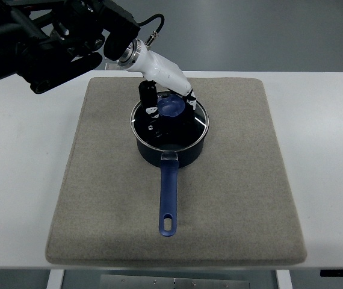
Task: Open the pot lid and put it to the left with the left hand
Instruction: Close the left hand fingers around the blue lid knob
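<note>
A dark blue pot point(186, 153) with a long blue handle point(168, 195) stands in the middle of the grey mat point(99, 198). Its glass lid point(159, 129) lies flat on the rim, with a blue knob point(174, 111) at its centre. My left hand point(169, 106) reaches down from the upper left on a white wrist point(162, 69). Its black fingers point(148, 96) curl around the knob from both sides, with the thumb on the left. The right arm does not show.
The mat lies on a white table point(328, 150). Bare mat stretches on both sides of the pot, and the black left arm point(57, 42) hangs over the table's far left corner.
</note>
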